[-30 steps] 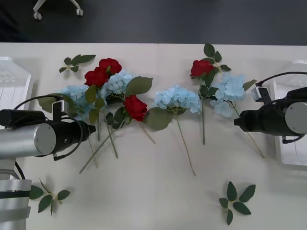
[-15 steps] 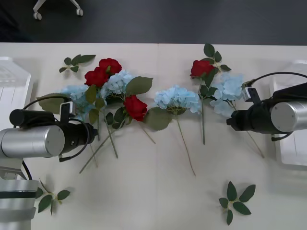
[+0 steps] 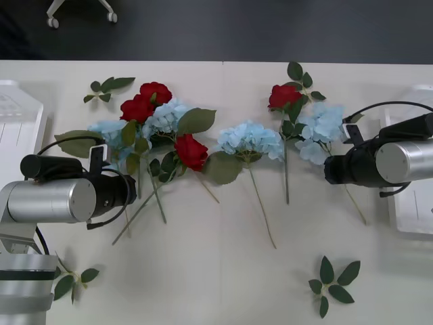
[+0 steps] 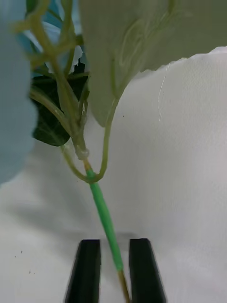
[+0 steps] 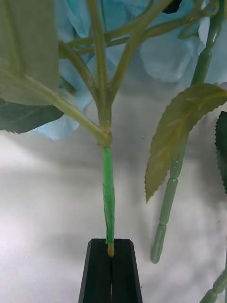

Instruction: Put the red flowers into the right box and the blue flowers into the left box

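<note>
front view: red flowers (image 3: 191,152) and blue flowers (image 3: 250,140) lie in a band across the bench (image 3: 216,271), stems mostly toward the robot; left end effector (image 3: 130,191) sits low at the left cluster, right end effector (image 3: 327,169) beside the rightmost blue bloom; finger gap hidden here.
right wrist view: black fingers (image 4: 87,270) slightly apart, green stem between, not clamped.
left wrist view: fingers (image 5: 97,270) pressed together on a blue flower's stem below the bloom.
</note>
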Motion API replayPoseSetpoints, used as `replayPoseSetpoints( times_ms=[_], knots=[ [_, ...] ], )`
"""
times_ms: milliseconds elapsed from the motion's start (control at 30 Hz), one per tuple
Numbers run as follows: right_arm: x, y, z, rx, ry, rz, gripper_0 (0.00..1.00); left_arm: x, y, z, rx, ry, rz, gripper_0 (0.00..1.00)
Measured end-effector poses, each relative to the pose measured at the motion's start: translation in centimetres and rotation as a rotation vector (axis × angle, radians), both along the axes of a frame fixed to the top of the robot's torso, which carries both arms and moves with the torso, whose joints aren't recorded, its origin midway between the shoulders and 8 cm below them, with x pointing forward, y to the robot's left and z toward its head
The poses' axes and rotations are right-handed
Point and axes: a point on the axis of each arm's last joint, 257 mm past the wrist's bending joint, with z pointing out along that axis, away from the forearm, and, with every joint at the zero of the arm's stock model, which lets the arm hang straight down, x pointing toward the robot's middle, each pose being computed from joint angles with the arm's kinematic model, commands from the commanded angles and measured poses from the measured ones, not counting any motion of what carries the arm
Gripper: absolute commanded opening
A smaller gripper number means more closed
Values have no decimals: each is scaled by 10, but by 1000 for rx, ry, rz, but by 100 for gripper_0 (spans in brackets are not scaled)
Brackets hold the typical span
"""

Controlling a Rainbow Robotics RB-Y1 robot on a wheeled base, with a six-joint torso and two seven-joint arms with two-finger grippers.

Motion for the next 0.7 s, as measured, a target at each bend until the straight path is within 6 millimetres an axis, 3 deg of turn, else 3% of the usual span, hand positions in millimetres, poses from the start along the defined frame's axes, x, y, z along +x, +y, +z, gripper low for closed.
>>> replayPoseSetpoints(
  times_ms=[333,467,600,700],
  knots=[
    [1,-3,0,-12,-2,-1,0,2,0,6,-22,-14,5,0],
    [1,-4,1,-12,-3,-4,0,6,-3,47,-140,-76,10,0],
    [-10,-14,9,-12,48,-17,0,-7,20,89,-137,-112,6,0],
    [-18,-25,30,-5,81,-36,0,-21,35,111,-110,-112,-20,0]
  ],
)
